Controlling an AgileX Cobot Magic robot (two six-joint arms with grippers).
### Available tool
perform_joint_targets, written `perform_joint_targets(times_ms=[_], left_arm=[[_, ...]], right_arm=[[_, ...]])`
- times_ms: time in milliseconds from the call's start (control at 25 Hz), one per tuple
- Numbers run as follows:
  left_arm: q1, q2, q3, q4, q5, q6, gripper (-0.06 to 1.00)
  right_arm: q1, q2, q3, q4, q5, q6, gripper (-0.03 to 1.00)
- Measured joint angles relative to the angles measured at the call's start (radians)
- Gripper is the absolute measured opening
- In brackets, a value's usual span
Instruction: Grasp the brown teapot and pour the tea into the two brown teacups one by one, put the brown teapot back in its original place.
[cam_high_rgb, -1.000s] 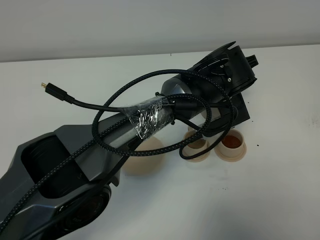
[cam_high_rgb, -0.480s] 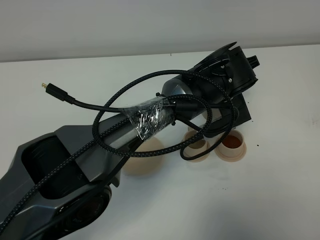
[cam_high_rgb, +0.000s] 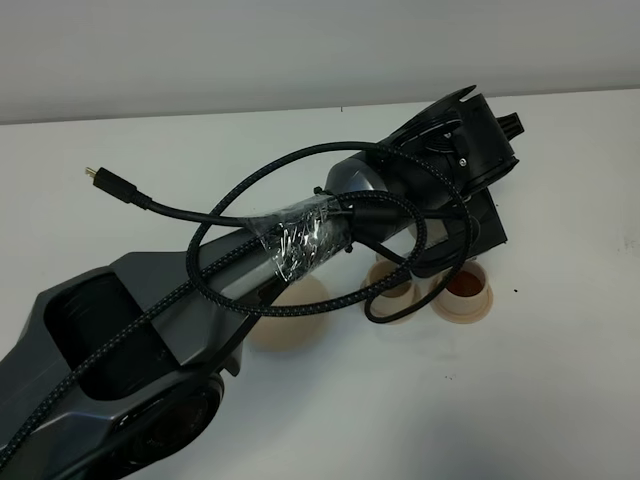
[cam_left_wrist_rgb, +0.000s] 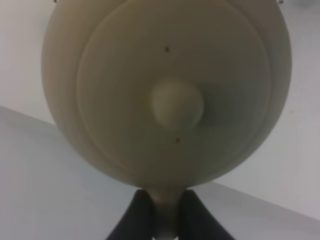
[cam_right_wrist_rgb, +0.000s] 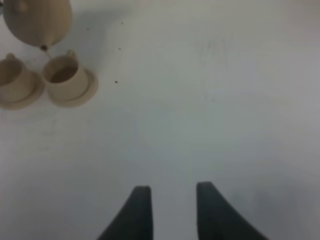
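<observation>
Teapot position: round squat beige-tan ceramic teapot (cam_left_wrist_rgb: 167, 90) hangs tipped, spout down, its loop handle clamped in the left gripper (cam_left_wrist_rgb: 164, 210). Wide flat beige-tan saucer (cam_high_rgb: 290, 318) sits vacant beneath that arm. Spout tip (cam_right_wrist_rgb: 45, 47) hovers just by the rim of the tea-filled beige-tan cylindrical teacup (cam_right_wrist_rgb: 64, 75), with the matching second teacup (cam_right_wrist_rgb: 15, 82) directly beside it. Right gripper (cam_right_wrist_rgb: 172, 200) is partly open, empty, well apart.

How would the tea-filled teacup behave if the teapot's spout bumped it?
Small and merely resting on its saucer, the tea-filled teacup would probably slide or tip easily. Its tea would likely spill. It looks ceramic, so probably stiff and chippable.
</observation>
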Motion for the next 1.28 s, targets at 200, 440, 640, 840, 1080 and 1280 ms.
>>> perform_joint_targets(times_ms=[200,440,640,840,1080,1280], left_arm=[[-0.001,0.000,0.000,0.000,0.000,0.000,0.13],[-0.006,0.000,0.000,0.000,-0.001,-0.003,0.13],[-0.006,0.015,0.000,0.000,-0.001,-0.016,0.13],[-0.007,0.024,0.000,-0.001,0.001,-0.020,0.13],[-0.007,0.025,0.000,0.003,0.001,-0.024,0.13],[-0.007,0.025,0.000,0.003,0.001,-0.024,0.13]], right_arm=[[0.000,0.000,0.000,0.000,0.000,0.000,0.23],[0.000,0.000,0.000,0.000,0.000,0.000,0.23],[0.000,0.000,0.000,0.000,0.000,0.000,0.23],[0.000,0.000,0.000,0.000,0.000,0.000,0.23],[0.000,0.000,0.000,0.000,0.000,0.000,0.23],[0.000,0.000,0.000,0.000,0.000,0.000,0.23]])
